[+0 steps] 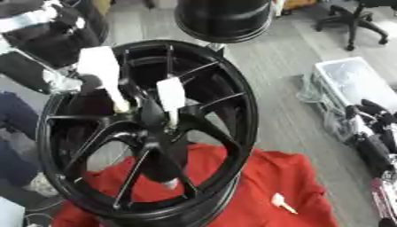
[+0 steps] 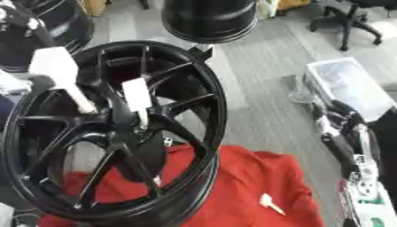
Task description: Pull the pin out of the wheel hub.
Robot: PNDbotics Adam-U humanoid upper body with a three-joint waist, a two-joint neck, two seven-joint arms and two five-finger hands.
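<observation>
- At the upper left of the frame: the left arm (image 1: 35,40), black with a silver band, reaches in over the wheel's edge. A dark form at the neck of the upper-left pin is probably the left hand (image 1: 87,85). Whether it grips the pin cannot be told.
- At the right edge, mid-height: the right hand (image 2: 341,126), fingers relaxed and pointing up, holding nothing. It is well apart from the wheel.
- Upper-left pin (image 1: 105,73): white, with a broad flat head and a thin shaft. The long axis slants from the head at upper left down and right toward the hub centre, with the tip lodged among the spokes. It lies just beside the presumed left hand.
- Centre pin (image 1: 171,95): white and of the same pattern. It stands nearly upright in the frame, head up and tip seated in the wheel hub (image 1: 151,128). It lies right of the first pin and far left of the right hand.
- Wheel (image 1: 236,95): black, multi-spoke, lying flat on its barrel, with its face toward the camera.
- Red cloth (image 1: 263,177): spread under the wheel at lower centre.
- Loose pin (image 1: 283,204): white, lying on the cloth at lower right, already free of the hub.
- Judgement: the left hand is much the nearer to both seated pins. A pull would need to follow the shaft's line, up and left for the slanted pin.
</observation>
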